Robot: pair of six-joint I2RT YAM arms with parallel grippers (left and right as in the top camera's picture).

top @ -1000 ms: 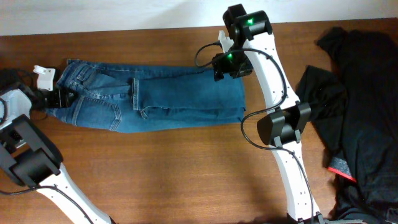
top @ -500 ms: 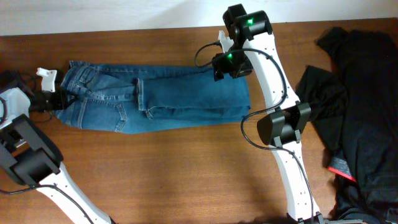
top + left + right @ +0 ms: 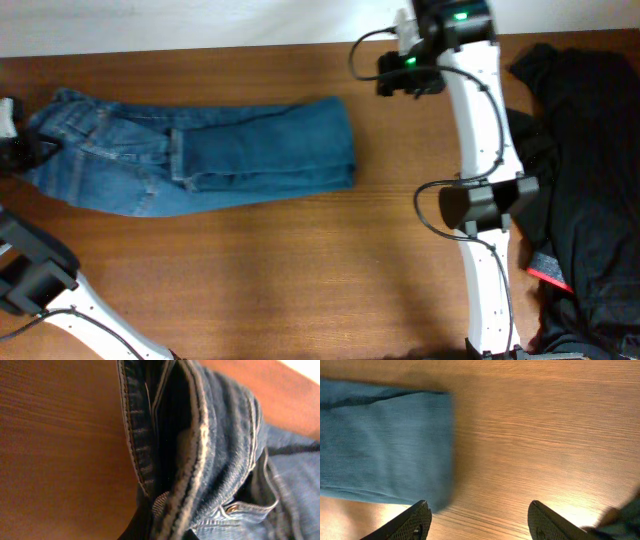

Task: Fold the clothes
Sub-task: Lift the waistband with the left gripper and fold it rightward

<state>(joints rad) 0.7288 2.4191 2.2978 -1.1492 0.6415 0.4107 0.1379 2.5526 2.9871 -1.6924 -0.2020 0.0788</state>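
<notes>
jeans dragged left, left gripper pinching

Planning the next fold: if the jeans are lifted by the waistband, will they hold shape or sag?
Probably floppy: the jeans lie flat and doubled over with soft creases, so they'd likely drape from any grip. Likely heavyish for cloth: the waistband looks like thick, layered denim. Rolling seems unlikely.
</notes>
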